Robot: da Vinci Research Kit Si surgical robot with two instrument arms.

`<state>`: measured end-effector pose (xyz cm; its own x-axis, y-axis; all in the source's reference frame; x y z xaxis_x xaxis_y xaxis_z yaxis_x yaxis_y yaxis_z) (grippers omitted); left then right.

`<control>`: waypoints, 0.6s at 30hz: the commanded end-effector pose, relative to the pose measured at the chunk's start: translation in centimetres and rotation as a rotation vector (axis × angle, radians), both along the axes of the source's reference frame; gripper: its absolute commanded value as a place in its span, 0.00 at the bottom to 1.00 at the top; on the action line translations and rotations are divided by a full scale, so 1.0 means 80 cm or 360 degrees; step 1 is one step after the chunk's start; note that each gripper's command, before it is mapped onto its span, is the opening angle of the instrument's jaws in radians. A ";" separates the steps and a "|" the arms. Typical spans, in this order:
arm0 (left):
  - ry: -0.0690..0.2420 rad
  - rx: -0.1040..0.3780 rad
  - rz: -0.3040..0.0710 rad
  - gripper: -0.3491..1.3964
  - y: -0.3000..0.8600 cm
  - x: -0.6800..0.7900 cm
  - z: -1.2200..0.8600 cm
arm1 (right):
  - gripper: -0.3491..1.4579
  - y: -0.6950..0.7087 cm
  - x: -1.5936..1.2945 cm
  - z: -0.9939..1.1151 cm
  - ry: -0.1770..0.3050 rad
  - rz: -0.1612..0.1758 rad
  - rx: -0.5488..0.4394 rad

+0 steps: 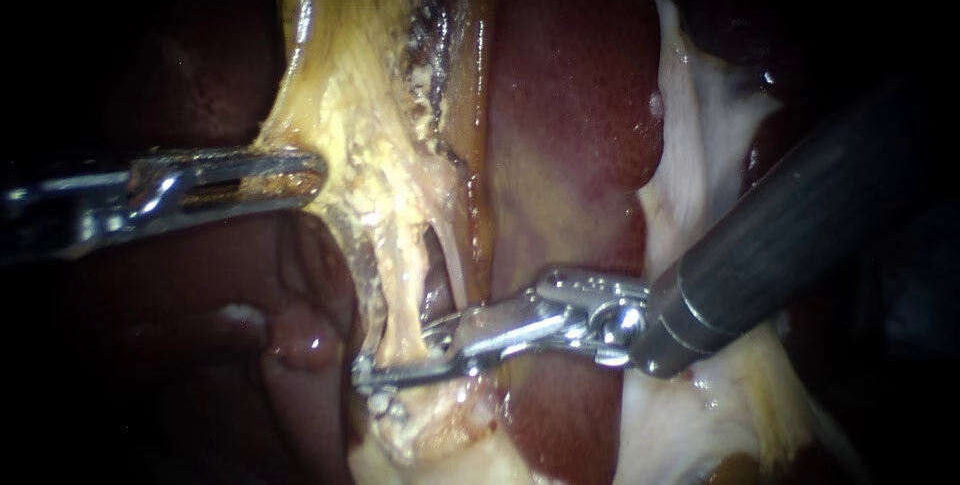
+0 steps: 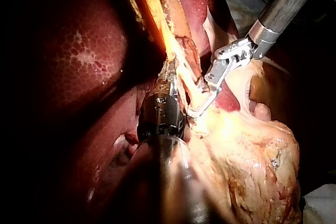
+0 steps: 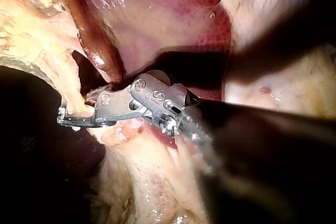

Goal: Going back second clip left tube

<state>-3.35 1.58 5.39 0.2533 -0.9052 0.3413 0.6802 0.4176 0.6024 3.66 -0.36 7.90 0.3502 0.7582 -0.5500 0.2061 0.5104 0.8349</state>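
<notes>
My left instrument (image 1: 303,181) reaches in from the left, its jaws shut on the yellow fatty gallbladder tissue (image 1: 350,85) and holding it taut. Below that, two pale strands run down: the left tube (image 1: 398,320) and a thinner right tube (image 1: 455,270), with a dark gap between them. My right instrument (image 1: 400,355) comes in from the right with its jaws open, and the left tube lies between them. A small glint of metal, seemingly a clip (image 1: 382,404), sits on that tube just below the jaws. The right wrist view shows the same jaws (image 3: 71,115) standing around pale tissue.
Dark red liver (image 1: 570,115) fills the middle behind the tubes. Whitish membrane (image 1: 700,145) lies beside my right instrument's dark shaft (image 1: 800,235). In the left wrist view, my left instrument (image 2: 169,71) grips the tissue and my right instrument (image 2: 198,107) crosses ahead of it.
</notes>
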 end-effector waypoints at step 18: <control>-0.0001 -0.0001 0.0002 0.00 -0.0001 0.0003 0.0001 | 0.51 0.0011 -0.0007 -0.0007 0.0043 0.0087 -0.0230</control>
